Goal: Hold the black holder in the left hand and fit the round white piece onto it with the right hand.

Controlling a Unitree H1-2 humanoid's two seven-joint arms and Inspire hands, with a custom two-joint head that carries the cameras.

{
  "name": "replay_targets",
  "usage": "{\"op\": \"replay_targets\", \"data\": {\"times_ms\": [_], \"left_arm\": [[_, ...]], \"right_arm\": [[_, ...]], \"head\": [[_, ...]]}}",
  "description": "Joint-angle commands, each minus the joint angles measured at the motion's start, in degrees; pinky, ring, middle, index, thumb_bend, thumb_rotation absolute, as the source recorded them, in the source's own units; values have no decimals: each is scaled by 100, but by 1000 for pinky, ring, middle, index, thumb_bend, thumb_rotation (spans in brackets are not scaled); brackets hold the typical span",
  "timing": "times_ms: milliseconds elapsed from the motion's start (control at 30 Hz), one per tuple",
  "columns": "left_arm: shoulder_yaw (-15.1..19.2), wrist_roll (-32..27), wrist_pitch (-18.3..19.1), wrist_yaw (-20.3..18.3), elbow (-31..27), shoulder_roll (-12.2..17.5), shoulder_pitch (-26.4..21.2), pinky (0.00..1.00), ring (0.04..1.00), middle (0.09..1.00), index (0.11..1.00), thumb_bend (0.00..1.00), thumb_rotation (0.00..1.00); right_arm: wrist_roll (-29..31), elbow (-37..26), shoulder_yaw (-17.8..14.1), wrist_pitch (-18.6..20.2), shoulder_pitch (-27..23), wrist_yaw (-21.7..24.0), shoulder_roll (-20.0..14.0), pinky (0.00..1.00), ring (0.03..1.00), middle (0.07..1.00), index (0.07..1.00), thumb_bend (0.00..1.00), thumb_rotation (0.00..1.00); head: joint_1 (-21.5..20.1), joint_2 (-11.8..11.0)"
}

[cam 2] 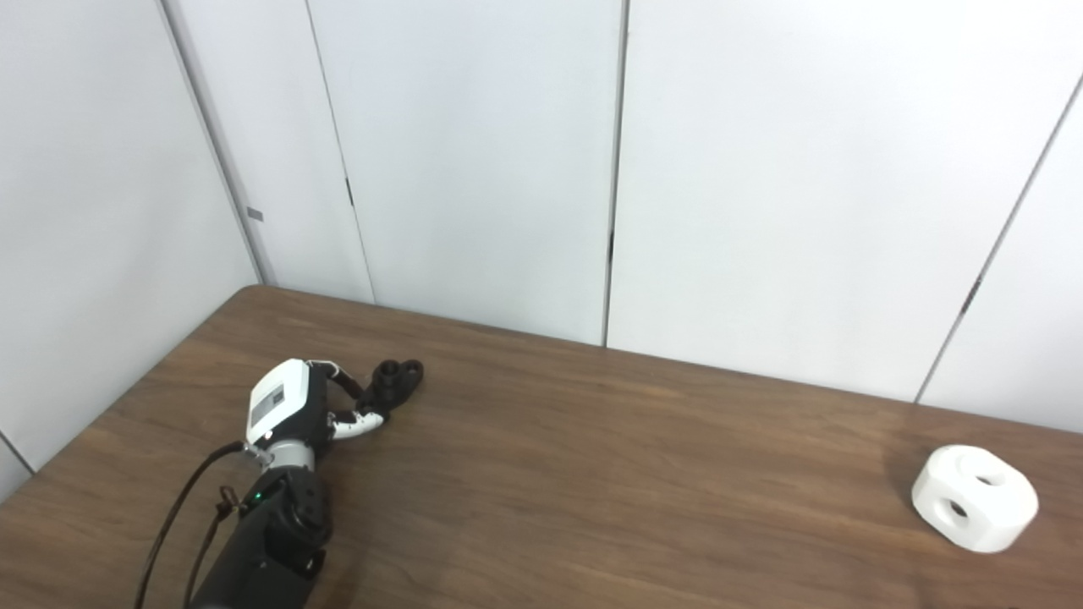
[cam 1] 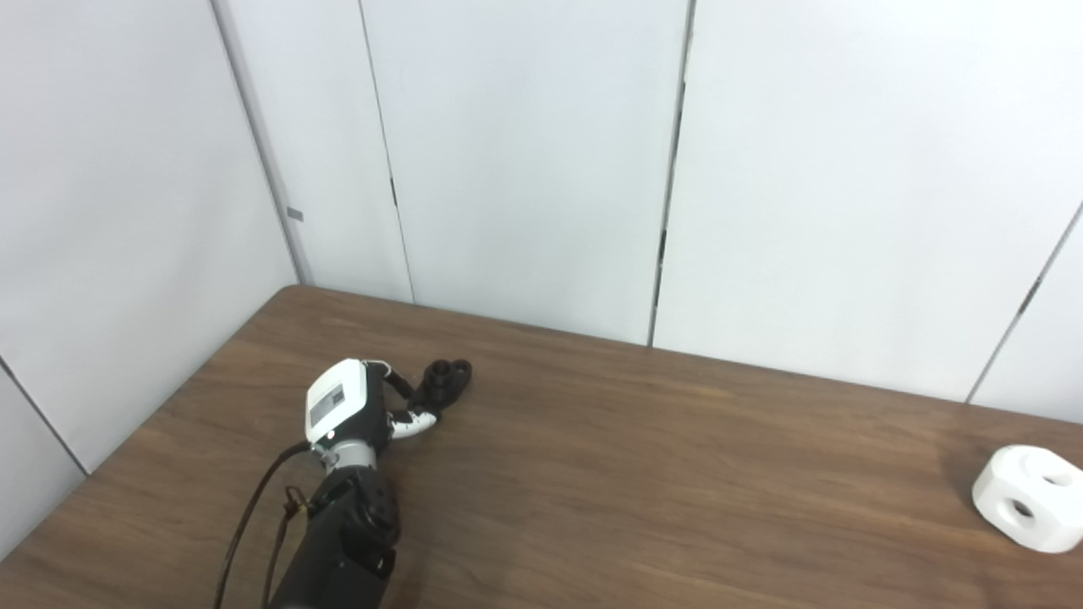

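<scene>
The black holder (cam 1: 447, 378) lies on the wooden table (cam 1: 643, 474) at the back left, a short dark piece with round ends. My left hand (cam 1: 364, 404) reaches it from the near side. A finger and the thumb (cam 1: 416, 420) sit on either side of the holder's near end, close to it or touching; whether they grip it is unclear. The round white piece (cam 1: 1030, 497), a chunky block with holes in its faces, rests far off at the table's right edge, also seen as the white piece (cam 2: 975, 498). My right hand is out of view.
White wall panels (cam 1: 525, 161) stand just behind the table's back edge and along its left side. The left arm's black cables (cam 1: 245, 516) trail down to the picture's bottom edge. A wide stretch of bare wood separates the holder from the white piece.
</scene>
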Motion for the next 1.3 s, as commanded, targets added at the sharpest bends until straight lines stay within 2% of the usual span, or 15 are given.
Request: {"op": "replay_targets", "data": {"times_ms": [0,233,300,533,700,1000,1167,1267], "left_arm": [[-22,5,-12,82,-251,162,-114,862,882,795,483,519,45],[-168,-275,-216,-43,-563,249,152,877,886,789,484,518,45],[-235,-296,-177,-103,-736,256,268,874,887,794,485,518,47],[-469,-286,-31,-551,-1671,293,818,878,892,810,487,517,49],[-570,-307,-91,-821,-2310,282,1234,854,895,818,488,516,47],[-919,-270,-536,-1152,-3148,394,1922,887,904,819,488,517,45],[-1122,-243,-753,-1283,-3409,357,2265,922,907,821,488,516,43],[-1196,-216,-921,-1278,-3484,331,2422,913,904,821,487,516,43]], "right_arm": [[27,169,89,70,216,-15,119,1000,1000,984,994,669,1000],[83,166,93,97,228,9,113,1000,1000,989,988,670,1000],[95,149,97,104,230,7,119,1000,1000,987,988,668,1000],[68,141,120,89,210,7,143,1000,1000,981,982,649,1000],[31,74,136,161,195,-49,189,1000,998,977,980,640,1000],[-75,-156,195,369,151,-150,289,1000,982,960,964,663,990],[-206,-203,241,363,181,-161,319,1000,979,951,969,670,990],[-305,-254,293,387,190,-194,348,1000,988,949,968,641,990]], "head": [[-12,11],[-88,70],[-97,80],[-176,155],[-248,228],[-517,543],[-659,628],[-726,699]]}}
